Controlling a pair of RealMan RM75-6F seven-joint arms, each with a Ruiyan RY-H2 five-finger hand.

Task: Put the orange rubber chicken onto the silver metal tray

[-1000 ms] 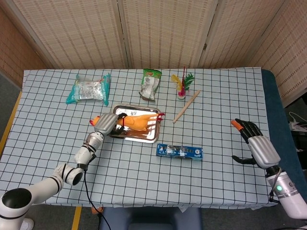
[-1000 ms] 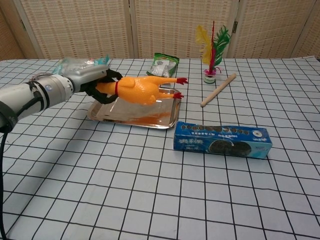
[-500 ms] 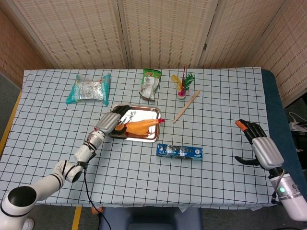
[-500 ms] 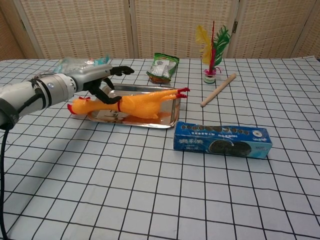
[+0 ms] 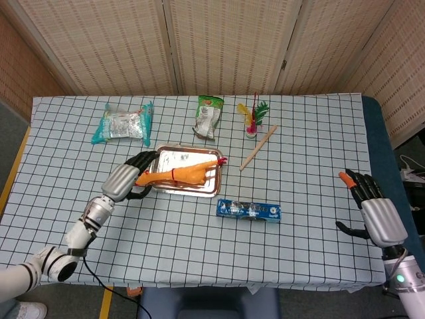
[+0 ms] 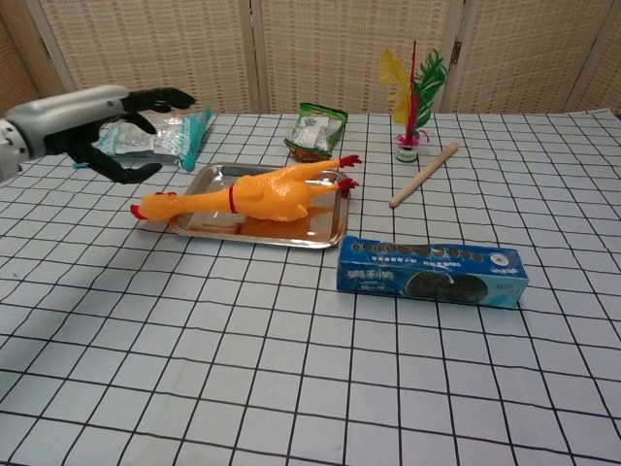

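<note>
A table (image 5: pixel 199 232) under a black-gridded white cloth carries a silver metal tray (image 5: pixel 168 159) just right of the left hand (image 5: pixel 126 179). Beyond that hand lies a foil packet (image 5: pixel 123 124). Farther right sit a green snack bag (image 5: pixel 208 116), a feather shuttlecock (image 5: pixel 252 119), a wooden stick (image 5: pixel 258 147) and a blue biscuit box (image 5: pixel 248 211).

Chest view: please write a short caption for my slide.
Orange rubber chicken lying on the silver metal tray, head overhanging its left edge, with the open left hand raised clear of it.

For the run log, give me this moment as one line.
chicken: lying on tray, head past its left edge | left hand: open, off chicken | right hand: open, idle
</note>
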